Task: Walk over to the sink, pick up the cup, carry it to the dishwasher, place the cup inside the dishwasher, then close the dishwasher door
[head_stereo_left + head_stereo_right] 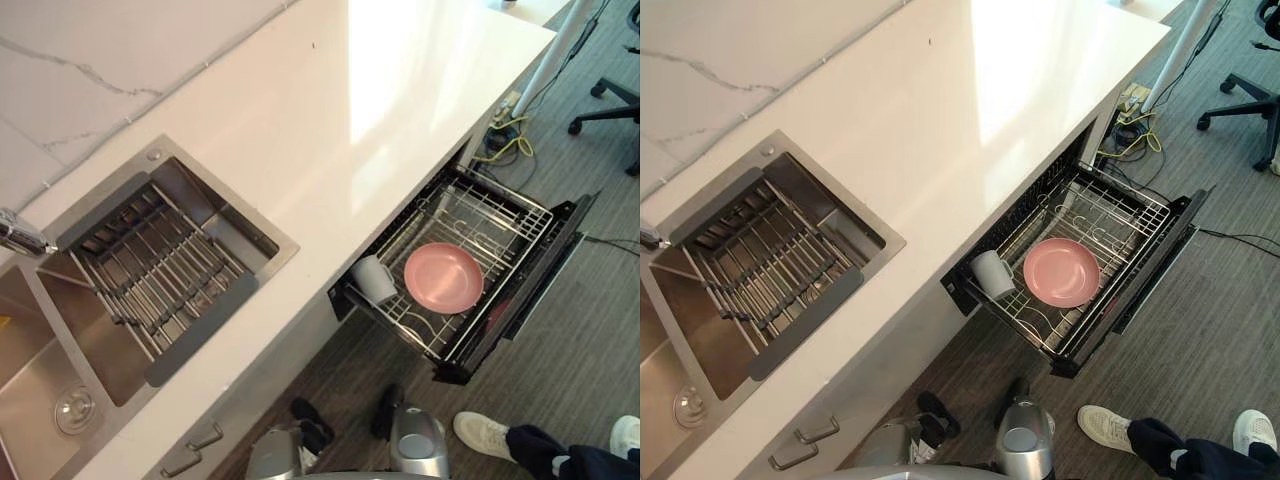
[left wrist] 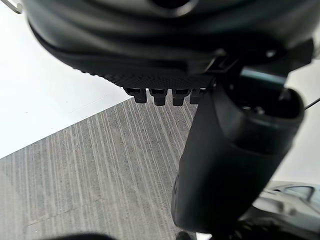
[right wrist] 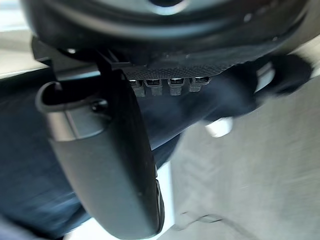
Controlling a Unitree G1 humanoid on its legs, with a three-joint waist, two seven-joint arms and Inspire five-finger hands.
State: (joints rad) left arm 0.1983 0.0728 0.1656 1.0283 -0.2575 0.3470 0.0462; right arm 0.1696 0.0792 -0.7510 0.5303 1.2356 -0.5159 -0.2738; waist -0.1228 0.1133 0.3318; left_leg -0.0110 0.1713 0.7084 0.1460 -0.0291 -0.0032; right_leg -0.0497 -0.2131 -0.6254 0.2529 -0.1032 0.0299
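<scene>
Right hand [image 1: 385,410] hangs empty, well apart from cup [image 1: 375,278] in dishwasher rack [image 1: 500,215].

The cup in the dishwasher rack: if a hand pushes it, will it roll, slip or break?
The cup lies on its side in the wire rack, so a push may rock it, though the wires probably stop rolling. Its pale surface looks smooth, perhaps slippery. A shove might knock it against the pink plate beside it.

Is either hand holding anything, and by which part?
Nothing. The left hand and right hand are empty; the cup sits in the dishwasher rack.
</scene>
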